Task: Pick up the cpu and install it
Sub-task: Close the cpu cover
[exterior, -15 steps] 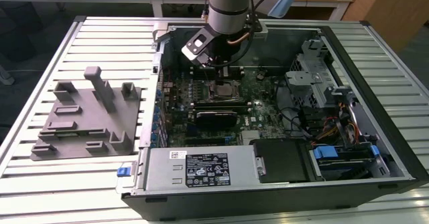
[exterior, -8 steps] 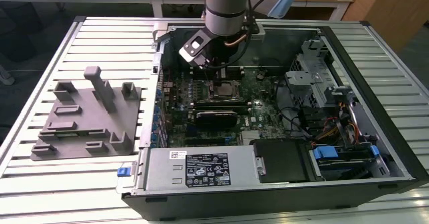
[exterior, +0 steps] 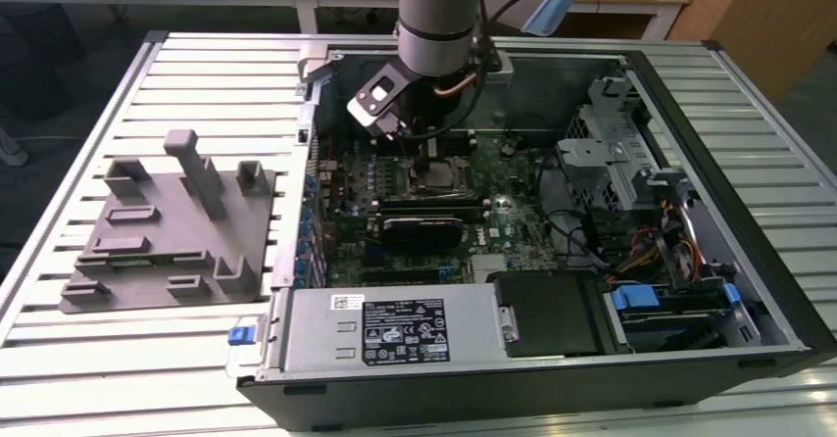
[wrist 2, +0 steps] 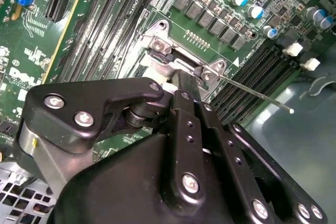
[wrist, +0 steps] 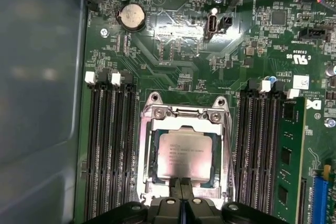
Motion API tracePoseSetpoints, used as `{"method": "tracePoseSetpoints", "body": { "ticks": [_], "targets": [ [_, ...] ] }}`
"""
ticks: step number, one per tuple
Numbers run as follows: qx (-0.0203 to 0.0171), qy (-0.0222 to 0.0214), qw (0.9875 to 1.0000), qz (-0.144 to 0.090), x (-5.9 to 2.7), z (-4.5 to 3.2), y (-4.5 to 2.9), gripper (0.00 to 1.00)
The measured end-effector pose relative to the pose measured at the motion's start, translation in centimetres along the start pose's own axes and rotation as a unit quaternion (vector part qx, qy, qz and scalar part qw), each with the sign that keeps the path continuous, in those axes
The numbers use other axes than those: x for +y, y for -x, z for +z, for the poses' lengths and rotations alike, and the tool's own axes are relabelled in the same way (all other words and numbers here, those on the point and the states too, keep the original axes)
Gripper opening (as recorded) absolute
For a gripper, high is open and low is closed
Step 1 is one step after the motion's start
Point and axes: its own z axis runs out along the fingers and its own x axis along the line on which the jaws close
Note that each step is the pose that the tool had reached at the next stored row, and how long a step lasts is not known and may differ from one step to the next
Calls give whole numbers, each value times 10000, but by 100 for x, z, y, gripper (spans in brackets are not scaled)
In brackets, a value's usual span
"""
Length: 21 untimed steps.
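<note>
Looking across a slatted metal worktop (exterior: 78, 114) carrying an open computer case (exterior: 523, 398), lying on its side with the inside facing up; finding the robot arm (exterior: 438, 6) reaching down into that case from the top of the exterior view; noting a grey plastic fixture block (exterior: 171, 231) sitting on the worktop just beside the case, toward the exterior view's left, well apart from the arm; passing a silver power supply box (exterior: 379, 324) lying along the case's near wall; taking in the green motherboard (wrist: 173, 40) lying flat under the arm, with banks of black memory slots (wrist: 107, 145) running along two sides of the socket (wrist: 184, 113); seeing, in the first wrist view, the black claw (wrist: 181, 182) hanging right over that socket, fingers pressed together with only a thin seam between them, pinching nothing, tips sitting at one edge of the cpu (wrist: 184, 155); finding the cpu lying flat inside the metal-framed socket, shiny silver top facing up, edges lining up square with the frame, between the two banks of slots; catching, in the second wrist view, a thin metal lever (wrist 2: 252, 90) sticking out from a socket corner and slanting over the nearby slots; ending on a round coin cell (wrist: 131, 15) sitting on the board, well apart from the socket.
</note>
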Motion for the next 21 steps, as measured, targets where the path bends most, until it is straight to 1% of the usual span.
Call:
{"method": "tracePoseSetpoints", "body": {
  "ticks": [5,8,14,21],
  "targets": [
    [0,0,10000,0,-2,60,1,11],
    [0,0,10000,0,-2,82,2,11],
    [-2,-2,10000,1,0,97,2,11],
    [-1,-1,10000,1,37,100,4,11]
  ]
}}
